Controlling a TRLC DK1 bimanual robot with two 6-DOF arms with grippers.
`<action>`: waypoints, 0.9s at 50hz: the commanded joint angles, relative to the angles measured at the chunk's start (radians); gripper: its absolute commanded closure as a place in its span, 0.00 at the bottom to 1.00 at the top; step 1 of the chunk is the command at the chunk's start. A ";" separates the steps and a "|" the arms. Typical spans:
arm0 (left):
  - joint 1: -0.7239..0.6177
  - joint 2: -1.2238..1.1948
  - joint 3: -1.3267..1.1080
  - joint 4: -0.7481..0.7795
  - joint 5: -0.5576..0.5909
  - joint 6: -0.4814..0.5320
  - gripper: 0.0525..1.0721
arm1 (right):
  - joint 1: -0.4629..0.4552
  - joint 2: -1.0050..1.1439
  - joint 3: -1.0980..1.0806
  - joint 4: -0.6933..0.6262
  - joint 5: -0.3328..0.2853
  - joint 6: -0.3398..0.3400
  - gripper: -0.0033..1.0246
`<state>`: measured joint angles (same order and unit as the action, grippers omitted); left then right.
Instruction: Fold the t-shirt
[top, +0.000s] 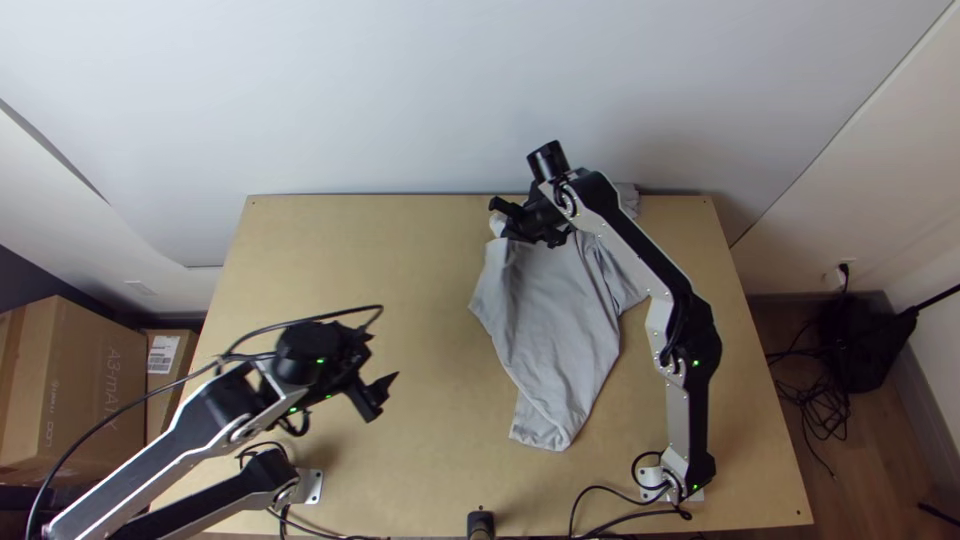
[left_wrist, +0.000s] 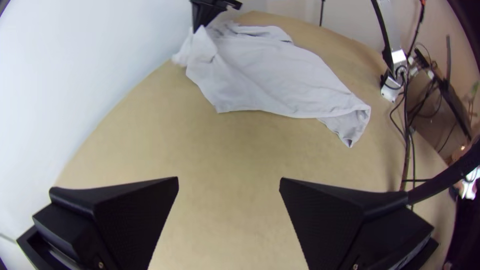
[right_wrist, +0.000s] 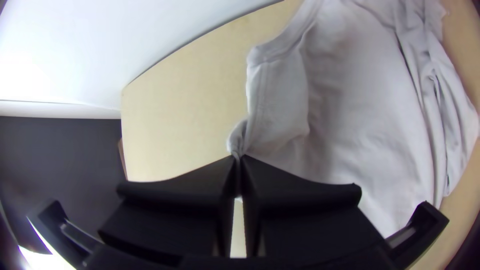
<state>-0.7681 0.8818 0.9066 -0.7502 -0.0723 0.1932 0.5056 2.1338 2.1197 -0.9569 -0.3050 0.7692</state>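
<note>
From above, the grey t-shirt lies on the right side of the bench, long axis running far to near; the left wrist view puts it well apart from the parted, empty left tool, while in the right wrist view the nearer right tool pinches its far-end edge.

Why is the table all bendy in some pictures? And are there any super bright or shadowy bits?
Both wrist views: the table's edge looks curved, from the fisheye lens, and corners go dark; right wrist view: the wall has a glaring white patch; top view: the table's edges look nearly straight, with soft grey shading on the wall behind it.
</note>
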 joint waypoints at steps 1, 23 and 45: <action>-0.076 0.080 -0.077 0.111 -0.024 0.077 0.04 | -0.019 -0.064 -0.061 -0.011 0.026 -0.025 0.97; -0.353 0.467 -0.029 0.290 -0.020 0.026 0.05 | -0.133 -0.255 -0.256 0.012 0.056 -0.039 0.97; -0.471 0.747 0.129 0.407 0.019 -0.041 0.05 | -0.177 -0.365 -0.402 0.089 0.056 -0.039 0.97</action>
<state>-1.2270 1.5799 0.9974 -0.3683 -0.0631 0.1780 0.3424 1.8263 1.7565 -0.8906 -0.2508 0.7429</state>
